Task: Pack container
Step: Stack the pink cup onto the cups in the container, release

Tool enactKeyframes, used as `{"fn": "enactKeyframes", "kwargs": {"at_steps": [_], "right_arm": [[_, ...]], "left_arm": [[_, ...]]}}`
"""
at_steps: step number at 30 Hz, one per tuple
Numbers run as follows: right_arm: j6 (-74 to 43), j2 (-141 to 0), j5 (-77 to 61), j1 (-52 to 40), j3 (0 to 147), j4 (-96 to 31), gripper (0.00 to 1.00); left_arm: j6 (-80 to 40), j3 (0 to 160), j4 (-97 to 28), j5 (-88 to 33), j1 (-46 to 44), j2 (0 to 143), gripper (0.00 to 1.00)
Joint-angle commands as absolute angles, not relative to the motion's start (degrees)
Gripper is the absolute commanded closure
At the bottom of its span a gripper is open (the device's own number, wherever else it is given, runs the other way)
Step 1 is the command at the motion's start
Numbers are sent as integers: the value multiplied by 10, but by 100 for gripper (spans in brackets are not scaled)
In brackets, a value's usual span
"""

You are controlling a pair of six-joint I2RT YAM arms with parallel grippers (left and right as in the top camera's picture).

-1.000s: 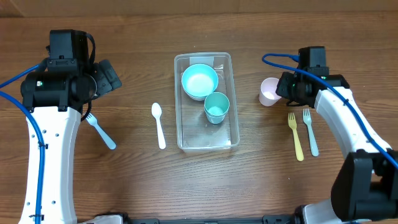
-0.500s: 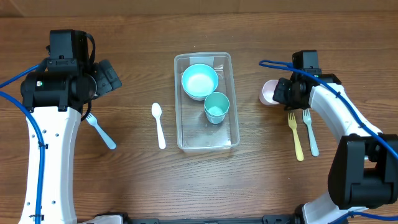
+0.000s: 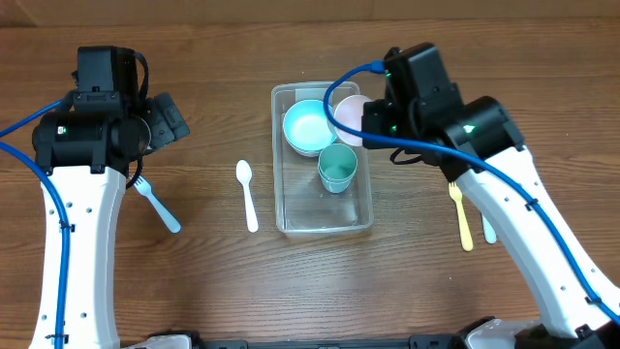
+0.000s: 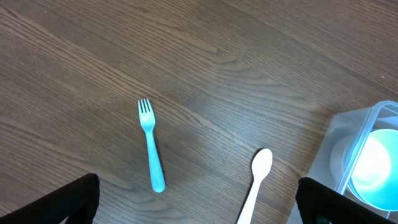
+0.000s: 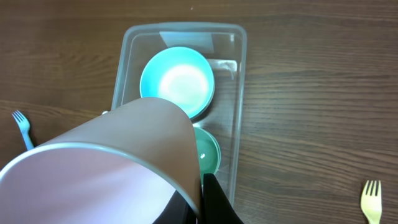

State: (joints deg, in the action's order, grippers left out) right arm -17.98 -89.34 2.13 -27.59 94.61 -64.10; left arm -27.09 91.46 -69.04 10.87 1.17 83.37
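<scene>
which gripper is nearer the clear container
Right. The right gripper holds the pink cup over the right rim of the container; the left gripper hangs well off to its left, past the white spoon.

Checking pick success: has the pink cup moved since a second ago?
Yes. The pink cup went left, from right of the container to above its right rim.

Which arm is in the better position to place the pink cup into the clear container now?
Right. Its end effector holds the pink cup over the container. The left end effector is open, empty, and off to the side near the blue fork.
</scene>
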Motion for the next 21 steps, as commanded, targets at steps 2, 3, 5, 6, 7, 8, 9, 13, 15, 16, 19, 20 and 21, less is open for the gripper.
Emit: {"fn": "enactKeyframes", "kwargs": {"at_steps": [2,3,5,6,7,8,9,13,15,16,19,20,21], "right_arm": [[-178,-918,40,-289,948,-641,96],[-178,-927,40,-289,948,-644,96],[-178,-945,40,-289,948,-653,96],[-178,-954,40,-289,948,-659,96],[-178,-961,40,-289,948,-664,96],[-179,-970,38,-289,948,-670,96],[-180,-980,35,-289,948,-677,96],[-180,-990,33,-289,948,-696,96],[-180,-990,33,-289,948,-703,96],[-180,-990,29,-289,948,-705,96],[-180,-990,25,-289,937,-702,96],[-180,-990,25,-289,934,-698,96],[-180,-990,24,-289,932,-695,96]], "left_arm": [[-281,920,-690,105,15,828,0],[-281,920,-690,105,15,828,0],[-281,920,-690,105,15,828,0],[-281,920,-690,105,15,828,0],[-281,920,-690,105,15,828,0],[-281,920,-690,105,15,828,0],[-281,920,-690,105,15,828,0],[-281,920,-690,105,15,828,0],[-281,920,-690,105,15,828,0],[-281,920,-690,105,15,828,0],[-281,920,-690,105,15,828,0],[-281,920,-690,105,15,828,0],[-281,920,-690,105,15,828,0]]}}
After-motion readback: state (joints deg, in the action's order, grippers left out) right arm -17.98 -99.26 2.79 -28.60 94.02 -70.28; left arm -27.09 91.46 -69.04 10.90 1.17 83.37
